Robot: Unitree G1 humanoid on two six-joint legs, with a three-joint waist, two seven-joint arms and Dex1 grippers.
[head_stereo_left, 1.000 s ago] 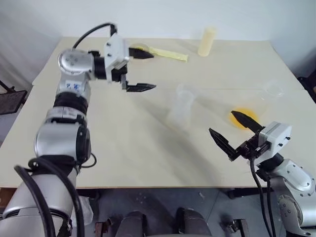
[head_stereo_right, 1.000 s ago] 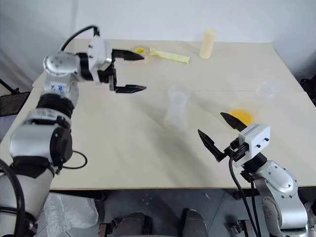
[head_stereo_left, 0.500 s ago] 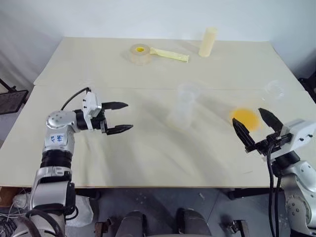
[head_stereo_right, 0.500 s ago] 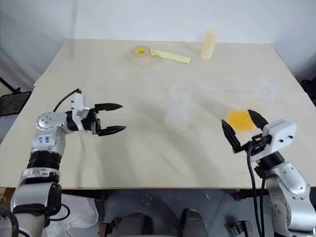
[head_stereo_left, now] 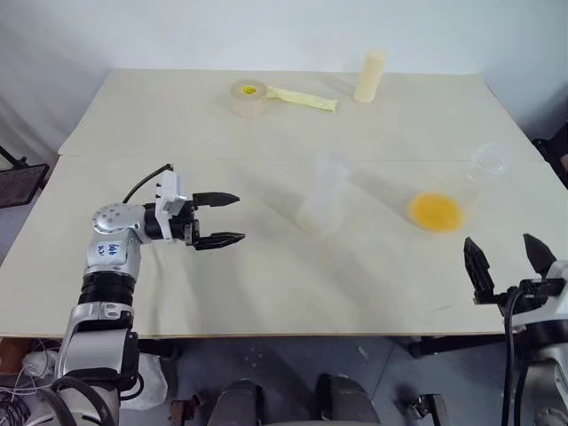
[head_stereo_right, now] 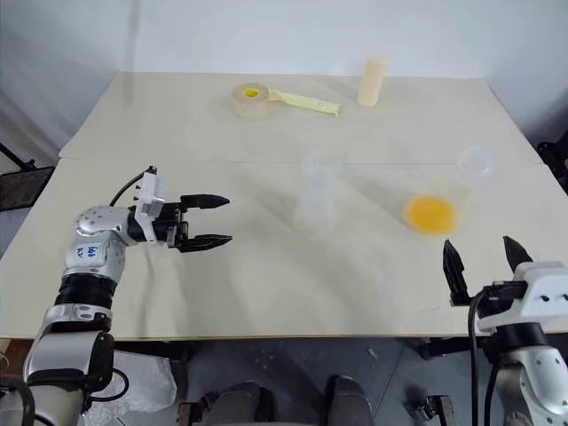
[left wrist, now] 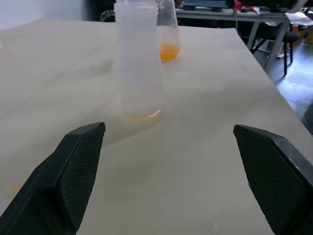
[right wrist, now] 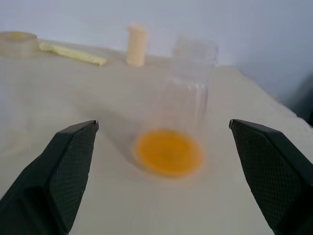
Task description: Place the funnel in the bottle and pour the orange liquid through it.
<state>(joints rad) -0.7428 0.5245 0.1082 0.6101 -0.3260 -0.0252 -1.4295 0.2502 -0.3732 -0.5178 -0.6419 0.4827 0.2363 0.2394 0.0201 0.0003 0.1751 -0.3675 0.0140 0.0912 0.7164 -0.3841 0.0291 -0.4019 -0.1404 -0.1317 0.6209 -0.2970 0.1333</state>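
Frosted bottle [head_stereo_left: 323,192] upright, straight ahead of left claw [head_stereo_left: 222,218], nearer it than right claw [head_stereo_left: 505,264]; both claws apart, empty

In the left wrist view the bottle [left wrist: 137,58] is cut off at the top edge, so its mouth cannot be seen, and the flask [left wrist: 167,29] behind it is partly hidden by it and also runs out of the picture. The funnel is too small and clear to pick out anywhere. In the head views the glass walls of the flask are faint; mostly its orange liquid [head_stereo_left: 436,211] and rim show. The right gripper [head_stereo_left: 506,258] has its arm cut off by the corner. In the right wrist view the flask's upper part is blurred.
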